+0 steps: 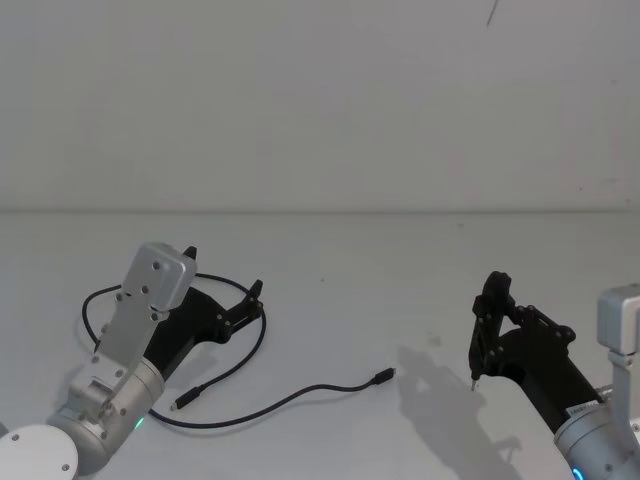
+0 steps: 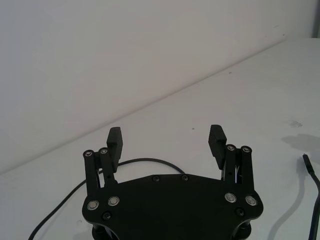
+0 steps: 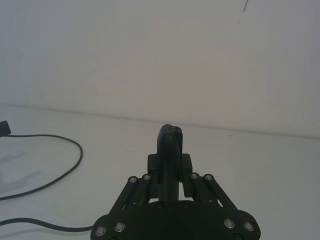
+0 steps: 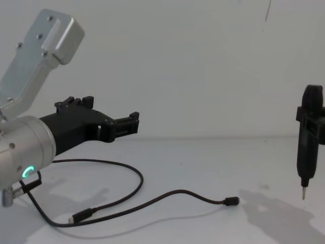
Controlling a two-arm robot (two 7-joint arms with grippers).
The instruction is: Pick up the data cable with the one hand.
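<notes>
Cable (image 1: 300, 393) under spread left pincer (image 2: 166, 135), right pincer (image 3: 170, 166) clamping tool (image 4: 310, 129), apart

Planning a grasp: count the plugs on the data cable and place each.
2. One plug lies mid-table, toward the right gripper, which clamps a black tool. The other plug lies by the left arm, nearer the robot than the open left gripper.

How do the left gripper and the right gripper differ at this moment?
The left gripper is open and empty; the right gripper is shut on a slim black tool. The left gripper hangs above the cable loop; the right gripper holds its tool upright, apart from the cable. Both are black.
</notes>
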